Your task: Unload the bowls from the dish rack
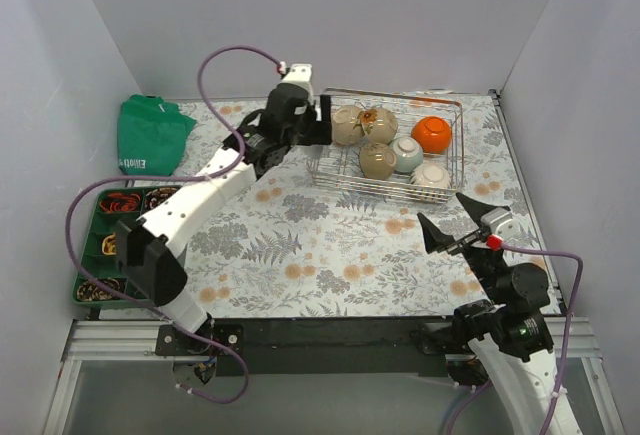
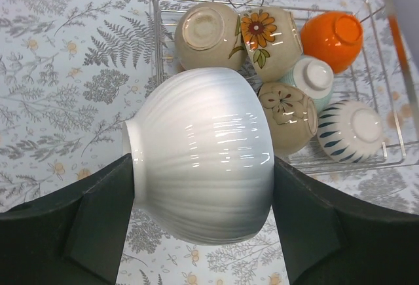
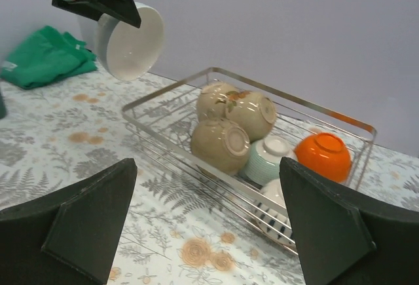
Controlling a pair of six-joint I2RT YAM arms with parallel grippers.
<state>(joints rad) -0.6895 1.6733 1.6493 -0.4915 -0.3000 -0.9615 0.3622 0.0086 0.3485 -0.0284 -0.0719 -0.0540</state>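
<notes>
My left gripper [image 2: 203, 180] is shut on a white ribbed bowl [image 2: 200, 154], gripping its sides and holding it on its side above the table, just left of the dish rack [image 1: 388, 188]. The held bowl also shows in the right wrist view [image 3: 131, 44]. The silver wire rack holds three beige bowls [image 1: 348, 125], a pale teal bowl [image 1: 406, 153], an orange bowl [image 1: 432, 134] and a white bowl with blue marks [image 1: 431, 175]. My right gripper [image 1: 450, 218] is open and empty over the table, in front of the rack's near right corner.
A green compartment tray [image 1: 92, 217] with small items sits at the left near edge. A green cloth bag [image 1: 150, 133] lies at the back left. Grey walls close in the table on three sides. The tablecloth has a floral print.
</notes>
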